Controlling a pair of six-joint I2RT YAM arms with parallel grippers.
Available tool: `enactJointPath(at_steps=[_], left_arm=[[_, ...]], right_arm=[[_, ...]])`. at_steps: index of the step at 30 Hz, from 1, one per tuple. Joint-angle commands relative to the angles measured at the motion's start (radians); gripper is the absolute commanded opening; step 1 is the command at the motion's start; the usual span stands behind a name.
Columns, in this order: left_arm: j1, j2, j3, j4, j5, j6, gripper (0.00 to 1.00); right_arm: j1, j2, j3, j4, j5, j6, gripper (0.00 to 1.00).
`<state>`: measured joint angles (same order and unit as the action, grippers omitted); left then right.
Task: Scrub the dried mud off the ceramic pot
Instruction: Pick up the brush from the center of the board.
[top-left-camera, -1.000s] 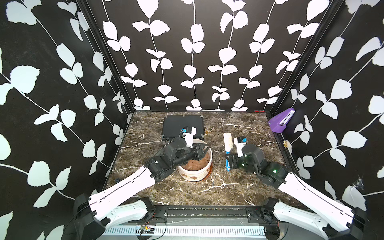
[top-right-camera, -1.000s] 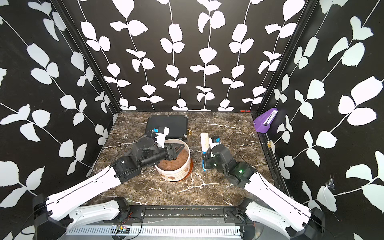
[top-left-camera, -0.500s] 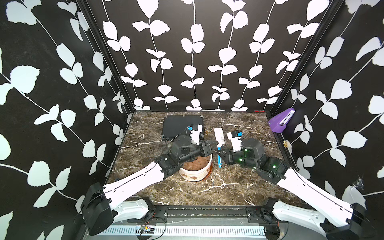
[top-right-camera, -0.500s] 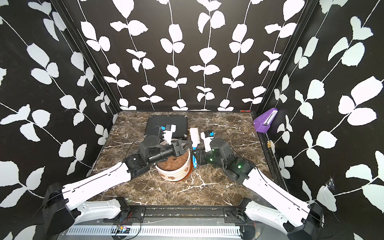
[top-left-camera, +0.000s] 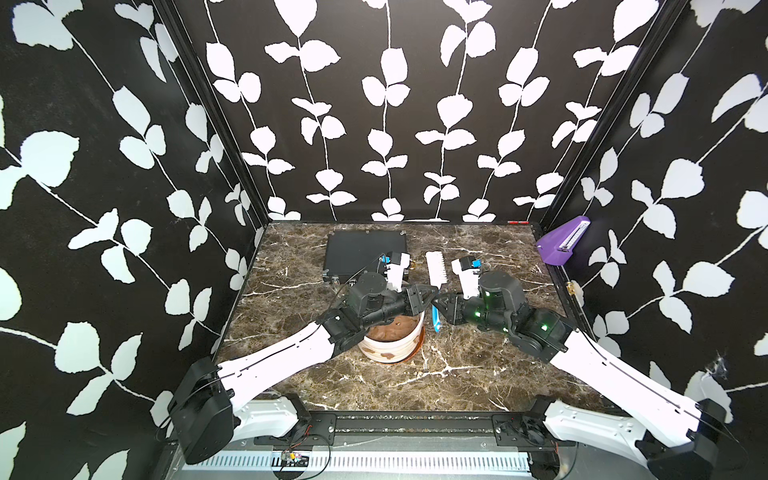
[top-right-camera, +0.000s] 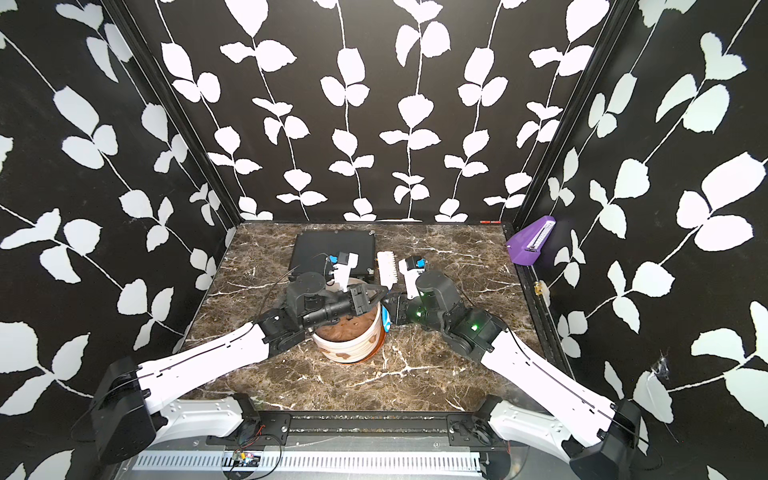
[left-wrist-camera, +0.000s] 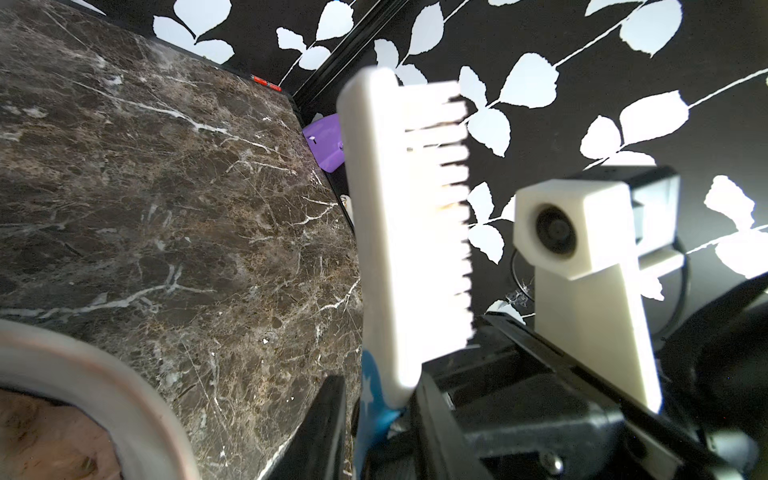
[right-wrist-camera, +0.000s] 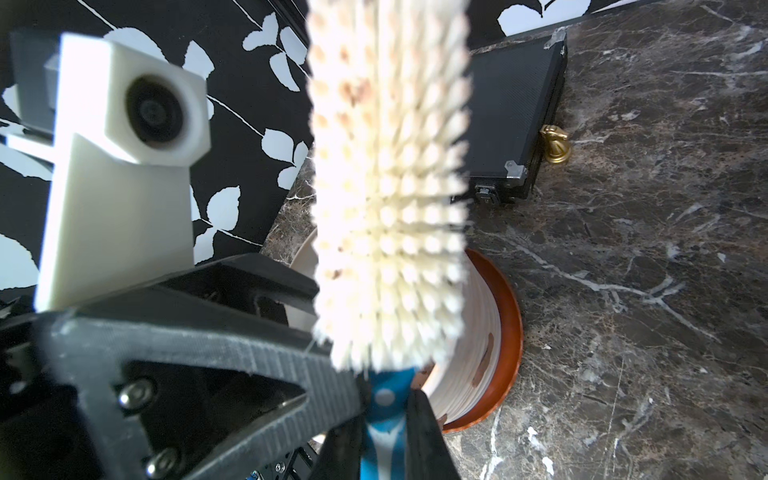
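Note:
The white ribbed ceramic pot (top-left-camera: 390, 343) (top-right-camera: 349, 345) stands on its orange saucer (right-wrist-camera: 509, 324) in the middle of the table. Dried mud (top-left-camera: 388, 355) (right-wrist-camera: 482, 370) shows as brown blotches on its wall. A white brush (top-left-camera: 436, 270) (top-right-camera: 387, 270) (right-wrist-camera: 386, 187) with a blue handle is held upright just right of the pot. My right gripper (top-left-camera: 437, 302) (right-wrist-camera: 384, 424) is shut on that handle. My left gripper (top-left-camera: 430, 292) (left-wrist-camera: 378, 415) reaches over the pot, its jaws on either side of the same handle, with a thin gap on one side.
A flat black case (top-left-camera: 363, 253) (right-wrist-camera: 511, 124) lies behind the pot, with a small gold piece (right-wrist-camera: 555, 143) beside it. A purple object (top-left-camera: 563, 245) hangs on the right wall. A lumpy brown mass (top-left-camera: 395, 328) fills the pot.
The right gripper carried the brush left and lifted it beside the pot. The left gripper swung right over the pot to the handle, and its jaws have narrowed around it.

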<state>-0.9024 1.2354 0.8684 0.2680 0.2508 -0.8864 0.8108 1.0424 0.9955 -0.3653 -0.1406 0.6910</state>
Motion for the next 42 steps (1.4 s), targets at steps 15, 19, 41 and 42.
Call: enactJointPath(at_steps=[15, 19, 41, 42], left_arm=[[-0.004, -0.014, 0.003, 0.054, -0.023, -0.002, 0.0], [-0.003, -0.064, -0.024, 0.157, 0.009, 0.027, 0.0], [0.06, 0.004, -0.25, 1.052, 0.231, -0.194, 0.0], [0.06, -0.002, -0.253, 1.042, 0.23, -0.188, 0.0]], right_arm=[[0.011, -0.015, 0.034, 0.027, -0.013, -0.023, 0.04], [-0.054, -0.079, -0.026, 0.043, -0.173, -0.042, 0.86], [-0.186, -0.17, -0.311, 0.655, -0.687, 0.221, 0.55], [-0.186, -0.172, -0.312, 0.654, -0.685, 0.221, 0.53]])
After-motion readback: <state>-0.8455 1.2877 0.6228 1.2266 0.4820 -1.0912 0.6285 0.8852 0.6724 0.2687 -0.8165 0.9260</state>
